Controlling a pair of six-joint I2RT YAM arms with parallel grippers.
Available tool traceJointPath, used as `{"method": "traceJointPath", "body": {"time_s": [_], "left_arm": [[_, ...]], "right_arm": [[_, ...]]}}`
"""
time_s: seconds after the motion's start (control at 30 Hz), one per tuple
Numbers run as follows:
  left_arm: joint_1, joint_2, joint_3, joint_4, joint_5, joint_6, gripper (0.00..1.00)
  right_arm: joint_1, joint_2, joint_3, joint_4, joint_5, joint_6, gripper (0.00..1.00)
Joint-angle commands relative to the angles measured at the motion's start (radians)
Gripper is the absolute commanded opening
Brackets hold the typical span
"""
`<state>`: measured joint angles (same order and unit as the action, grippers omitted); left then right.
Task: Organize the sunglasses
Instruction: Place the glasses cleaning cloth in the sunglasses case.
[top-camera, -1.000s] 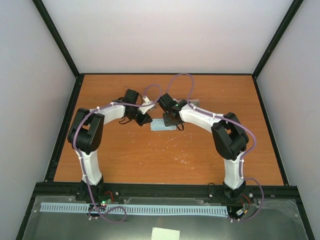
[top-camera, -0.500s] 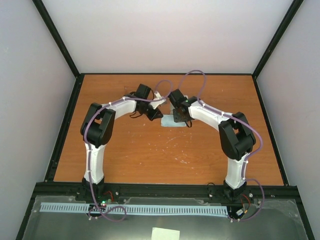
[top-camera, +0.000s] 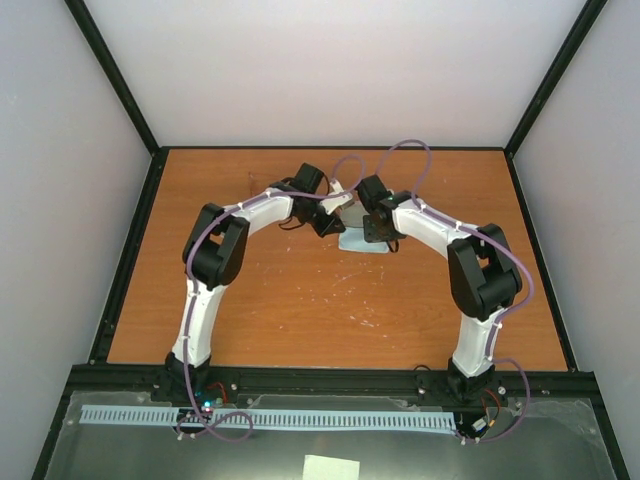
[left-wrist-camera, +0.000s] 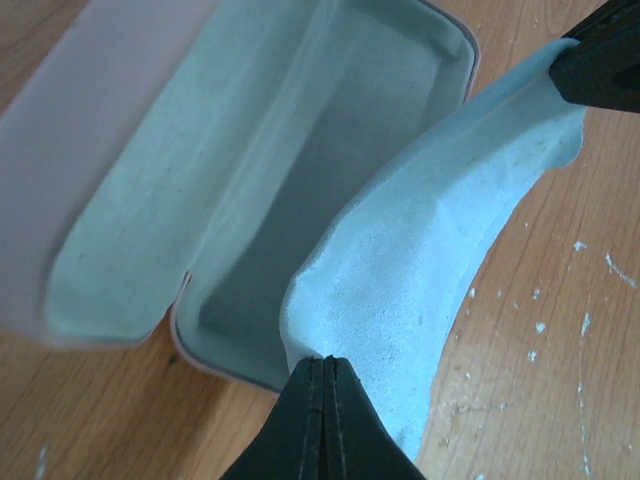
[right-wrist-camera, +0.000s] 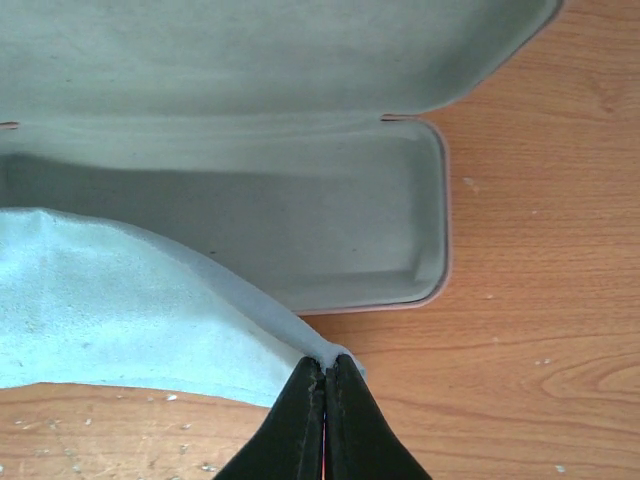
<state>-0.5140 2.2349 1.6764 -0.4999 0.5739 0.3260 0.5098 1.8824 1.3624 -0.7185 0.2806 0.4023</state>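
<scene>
The sunglasses do not show in any view. The pink case (left-wrist-camera: 250, 160) lies open on the table, its grey-green lined tray (right-wrist-camera: 300, 230) empty. My left gripper (left-wrist-camera: 326, 362) is shut on one corner of the blue-grey cloth (left-wrist-camera: 440, 240). My right gripper (right-wrist-camera: 326, 362) is shut on the opposite corner of the cloth (right-wrist-camera: 110, 310). The cloth hangs between the two grippers beside and partly over the near rim of the case. In the top view the cloth (top-camera: 360, 240) shows between the left gripper (top-camera: 338, 215) and the right gripper (top-camera: 372, 232).
The orange wooden table (top-camera: 300, 300) has black rails along its sides and white scuff marks near the middle. Grey walls close in the back and sides. The right gripper's black finger (left-wrist-camera: 600, 60) shows at the top right of the left wrist view.
Both arms have carried the cloth to the right and towards the back of the table, from about the middle to next to the open case. Both grippers stay shut on it.
</scene>
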Motion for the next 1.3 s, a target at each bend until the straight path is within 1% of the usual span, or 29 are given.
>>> {"method": "traceJointPath", "body": {"time_s": [0.0,0.2,0.33,0.83,1.27], "left_arm": [[-0.022,0.039,0.09,-0.045,0.017,-0.019,0.0],[-0.027,0.08,0.164,-0.068,0.001,-0.018,0.0],[-0.029,0.092,0.181,-0.066,-0.019,-0.015,0.0],[-0.049,0.122,0.203,-0.063,-0.087,0.01,0.0],[-0.049,0.103,0.203,-0.043,-0.145,0.022,0.0]], "right_arm": [[-0.028,-0.039,-0.007,0.016,0.024,-0.031,0.03],[-0.07,-0.035,-0.001,0.027,0.008,-0.067,0.03],[-0.084,-0.019,0.0,0.037,-0.005,-0.091,0.03],[-0.133,0.058,0.046,0.066,-0.07,-0.16,0.03],[-0.148,0.087,0.082,0.08,-0.079,-0.181,0.03]]}}
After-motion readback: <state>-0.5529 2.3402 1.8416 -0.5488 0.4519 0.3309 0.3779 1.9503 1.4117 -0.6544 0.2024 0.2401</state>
